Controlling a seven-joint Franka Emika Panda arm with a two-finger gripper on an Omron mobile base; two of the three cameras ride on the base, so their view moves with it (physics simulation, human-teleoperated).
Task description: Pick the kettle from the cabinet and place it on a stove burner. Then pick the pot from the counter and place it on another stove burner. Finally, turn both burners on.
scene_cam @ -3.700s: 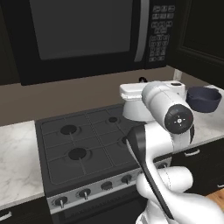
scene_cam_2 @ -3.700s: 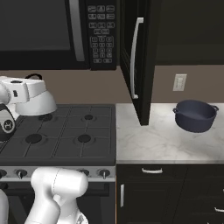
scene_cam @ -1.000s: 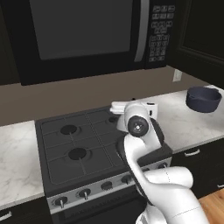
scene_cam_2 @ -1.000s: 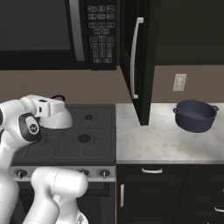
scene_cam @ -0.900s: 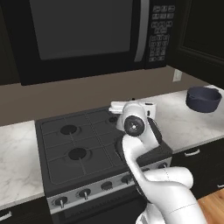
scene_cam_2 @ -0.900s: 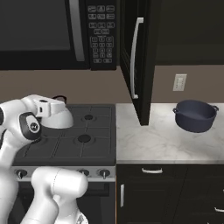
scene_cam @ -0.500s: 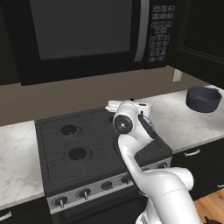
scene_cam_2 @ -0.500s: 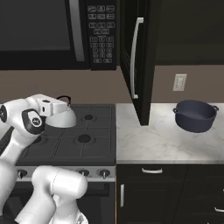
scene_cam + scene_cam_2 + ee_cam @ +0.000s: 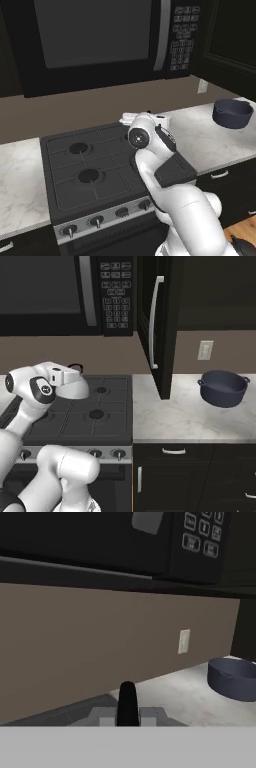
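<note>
gripper (image 9: 127, 704) clamped on kettle (image 9: 75, 387) handle over stove

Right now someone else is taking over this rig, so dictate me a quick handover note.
Gripper: shut, apparently on the kettle handle. The kettle is at the rear of the cooktop; I cannot tell whether it rests on the grate.
Pot: on the counter, right of the open cabinet door.
Done: kettle is out of the cabinet.
Left: release the kettle on a burner, move the pot to another burner, turn both knobs on.
</note>
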